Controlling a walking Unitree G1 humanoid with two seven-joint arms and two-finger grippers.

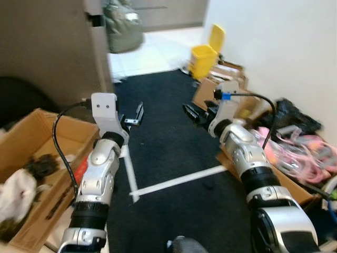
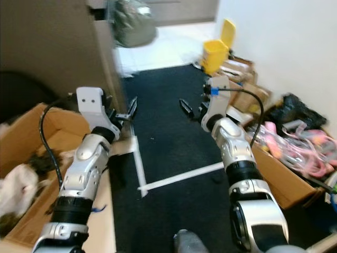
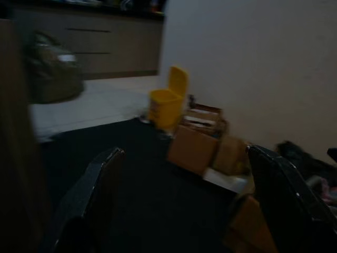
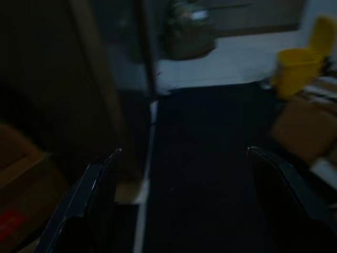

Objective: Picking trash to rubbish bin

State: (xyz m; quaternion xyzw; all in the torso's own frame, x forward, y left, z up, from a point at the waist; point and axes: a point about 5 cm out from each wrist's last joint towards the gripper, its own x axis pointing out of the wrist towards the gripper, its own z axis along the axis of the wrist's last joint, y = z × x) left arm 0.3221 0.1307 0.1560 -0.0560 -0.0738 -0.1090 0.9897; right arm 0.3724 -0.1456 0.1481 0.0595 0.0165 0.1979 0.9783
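Presently, head view: the yellow bin [image 1: 205,55] stands far right by the wall, lid up; light, rigid plastic, best approached from above. Cardboard boxes [image 1: 210,90] crowd beside it. Left wrist view: left gripper [image 3: 184,211] spread wide, empty. Right wrist view: right gripper [image 4: 181,211] likewise wide, empty; dark carpet [image 4: 210,137] ahead.

Silver segmented arms, black joint bands | white wrist brackets, two screw holes | black cables, blue connector | black gripper fingers

Dark carpet [image 1: 168,132], white tape lines [image 1: 176,182], cardboard boxes [image 1: 31,158].
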